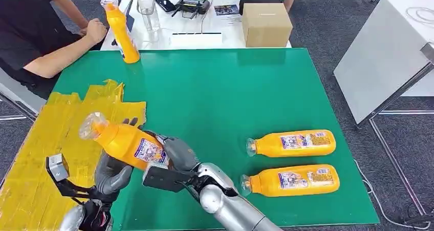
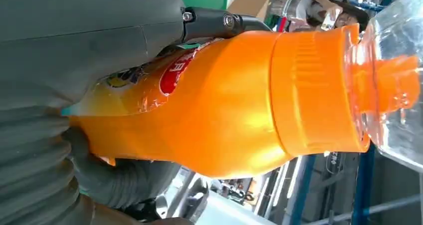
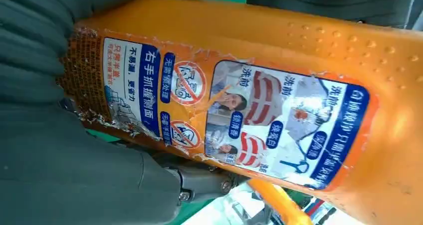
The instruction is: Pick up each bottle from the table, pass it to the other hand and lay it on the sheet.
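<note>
An orange bottle (image 1: 125,141) with a clear cap is held tilted in the air above the near left of the green table (image 1: 220,92), cap toward the yellow sheet (image 1: 46,139). My left hand (image 1: 112,173) is open just below it and my right hand (image 1: 173,156) grips its labelled base end. Up close, the left hand (image 2: 100,30) is open beside the bottle's body (image 2: 234,100), and the right hand (image 3: 60,160) closes around the label (image 3: 279,100). Two more orange bottles (image 1: 294,143) (image 1: 291,181) lie on the table's right. A fourth bottle (image 1: 123,31) stands upright at the far left corner.
A person's forearm (image 1: 61,51) rests at the far left table corner. Behind the green table, a white table (image 1: 199,36) carries a cardboard box (image 1: 266,23), a glass and devices. A white cabinet (image 1: 384,57) stands to the right.
</note>
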Robot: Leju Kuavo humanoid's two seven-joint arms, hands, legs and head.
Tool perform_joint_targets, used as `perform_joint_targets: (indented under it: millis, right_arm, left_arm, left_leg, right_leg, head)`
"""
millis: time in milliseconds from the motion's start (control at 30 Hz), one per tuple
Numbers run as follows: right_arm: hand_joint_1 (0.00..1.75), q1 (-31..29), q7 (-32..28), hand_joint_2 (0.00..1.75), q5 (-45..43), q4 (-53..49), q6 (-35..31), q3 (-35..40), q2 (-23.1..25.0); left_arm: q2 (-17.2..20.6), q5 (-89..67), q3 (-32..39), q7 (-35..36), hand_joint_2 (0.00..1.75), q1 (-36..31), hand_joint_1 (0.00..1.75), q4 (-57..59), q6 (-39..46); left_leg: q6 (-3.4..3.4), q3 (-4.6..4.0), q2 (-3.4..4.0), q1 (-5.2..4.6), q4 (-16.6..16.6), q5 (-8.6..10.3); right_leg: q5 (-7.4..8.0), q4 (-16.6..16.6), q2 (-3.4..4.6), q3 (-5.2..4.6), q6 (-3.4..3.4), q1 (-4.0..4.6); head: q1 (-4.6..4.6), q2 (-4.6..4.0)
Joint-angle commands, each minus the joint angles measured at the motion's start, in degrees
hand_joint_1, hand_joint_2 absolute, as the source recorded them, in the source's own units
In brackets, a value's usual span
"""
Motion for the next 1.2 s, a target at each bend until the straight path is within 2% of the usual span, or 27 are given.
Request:
perform_joint_targets:
  millis: [33,67,100,133,333,367,1200]
  right_arm:
    - [1.75,-2.8,0.5,1.75,-0.1,4.8,-0.3,3.3,0.1]
    - [1.75,-2.7,0.6,1.75,-0.1,4.8,-0.4,3.4,0.2]
    - [1.75,-2.5,0.8,1.75,0.1,4.7,-0.6,3.5,0.2]
    - [1.75,-2.4,0.8,1.75,0.2,4.7,-0.7,3.6,0.1]
    - [1.75,-2.3,0.9,1.75,0.2,4.8,-0.7,3.6,0.1]
    - [1.75,-2.3,0.9,1.75,0.2,4.8,-0.7,3.6,0.0]
    - [1.75,-1.6,0.8,1.75,1.5,5.6,-3.6,1.2,-1.3]
  left_arm:
    - [1.6,-8.2,-1.9,-2.8,1.75,-1.7,0.00,2.1,5.3]
    - [1.5,-9.6,-1.9,-3.0,1.75,-2.1,0.00,1.8,6.1]
    - [1.1,-10.5,-1.5,-3.3,1.75,-2.3,0.00,1.6,6.9]
    - [1.1,-11.3,-1.4,-3.3,1.75,-2.4,0.26,1.4,7.4]
    - [1.0,-11.3,-1.5,-3.3,1.75,-2.5,0.26,1.3,7.4]
    - [0.9,-11.5,-1.6,-3.3,1.75,-2.4,1.75,1.3,7.5]
    - [0.0,-12.6,-0.5,-4.5,1.75,-2.4,1.75,0.8,7.2]
  left_leg:
    - [0.03,0.24,-0.01,-0.01,-0.1,-0.05]
    - [0.02,0.13,-0.02,-0.02,0.0,-0.01]
    - [0.03,0.40,0.01,0.01,0.0,-0.12]
    - [0.02,0.13,-0.04,0.01,0.0,-0.02]
    - [0.02,0.14,-0.05,0.01,0.0,-0.02]
    - [0.02,0.25,-0.05,0.02,0.0,-0.06]
    - [0.04,0.22,-0.06,0.02,0.0,-0.04]
  right_leg:
    - [-0.04,-0.1,0.01,0.24,-0.02,-0.01]
    - [-0.02,0.0,-0.01,0.14,-0.01,-0.01]
    - [-0.09,-0.1,0.04,0.41,-0.03,0.02]
    - [-0.02,-0.1,-0.02,0.15,-0.01,0.01]
    - [-0.03,-0.1,-0.03,0.16,-0.01,0.01]
    - [-0.06,-0.1,-0.03,0.27,-0.02,0.02]
    - [-0.05,-0.1,-0.08,0.25,0.00,0.02]
  head:
    - [0.00,0.00]
    - [0.00,0.00]
    - [0.00,0.00]
    - [0.00,0.00]
    - [0.00,0.00]
    - [0.00,0.00]
    - [0.00,0.00]
